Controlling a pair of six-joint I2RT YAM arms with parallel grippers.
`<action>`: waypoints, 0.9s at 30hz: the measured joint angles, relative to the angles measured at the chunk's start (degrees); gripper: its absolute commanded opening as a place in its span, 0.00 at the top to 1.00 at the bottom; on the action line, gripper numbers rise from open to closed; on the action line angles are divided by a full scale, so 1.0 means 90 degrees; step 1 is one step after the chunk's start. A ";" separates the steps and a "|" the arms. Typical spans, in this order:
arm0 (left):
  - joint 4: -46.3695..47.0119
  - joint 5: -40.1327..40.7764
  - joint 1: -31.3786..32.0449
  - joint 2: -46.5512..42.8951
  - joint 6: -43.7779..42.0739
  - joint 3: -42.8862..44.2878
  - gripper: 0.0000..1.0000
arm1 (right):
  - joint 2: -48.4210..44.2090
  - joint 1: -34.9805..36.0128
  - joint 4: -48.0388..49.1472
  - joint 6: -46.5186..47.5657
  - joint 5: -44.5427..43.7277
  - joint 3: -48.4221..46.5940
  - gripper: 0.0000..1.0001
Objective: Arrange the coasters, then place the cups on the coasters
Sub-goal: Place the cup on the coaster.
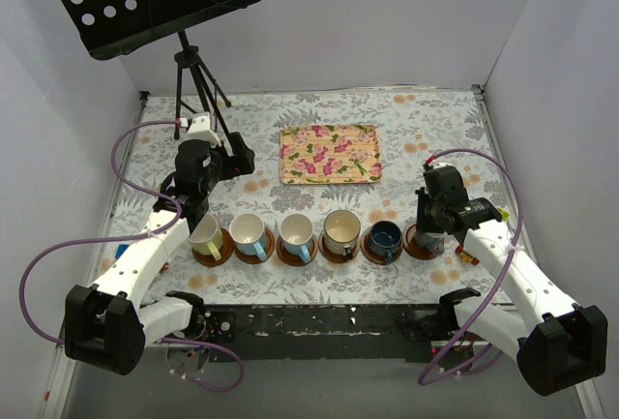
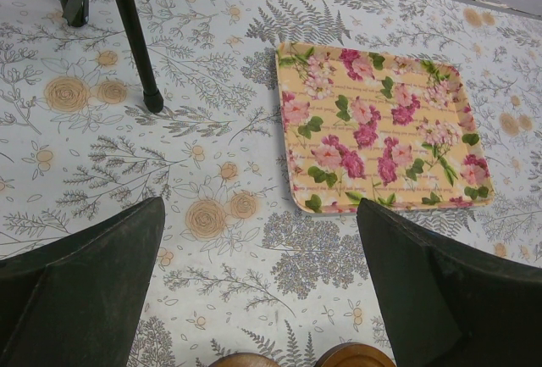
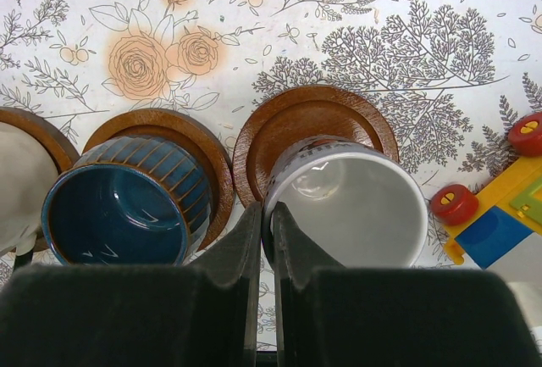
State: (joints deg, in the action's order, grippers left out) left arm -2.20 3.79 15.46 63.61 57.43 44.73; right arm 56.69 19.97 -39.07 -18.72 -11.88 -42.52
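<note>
Cups [image 1: 340, 230] stand five in a row on their coasters [image 3: 182, 130] along the near edge of the counter [image 1: 435, 129]. The sixth, a small grey-blue cup [image 3: 356, 206], is at the last coaster [image 3: 313, 117], its rim pinched by the right hand [image 3: 267, 231] (I cannot tell whether its base is down). Left hand [image 1: 198, 187] gapes wide, holding nothing. This looks like the final placement: settle the cup, release, lift straight up.

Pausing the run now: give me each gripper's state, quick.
Left gripper: open, holding nothing.
Right gripper: shut on the wall of the small grey mug, over the rightmost coaster.
</note>
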 measured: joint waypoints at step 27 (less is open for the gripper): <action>0.0000 -0.0027 0.0000 0.0000 0.0002 0.0000 0.02 | 0.0005 0.0087 0.0000 -0.0068 0.0015 0.0002 0.99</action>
State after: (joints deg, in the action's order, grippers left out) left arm -2.20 3.55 15.46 63.61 57.45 44.73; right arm 56.73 20.75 -39.07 -19.33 -11.75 -42.50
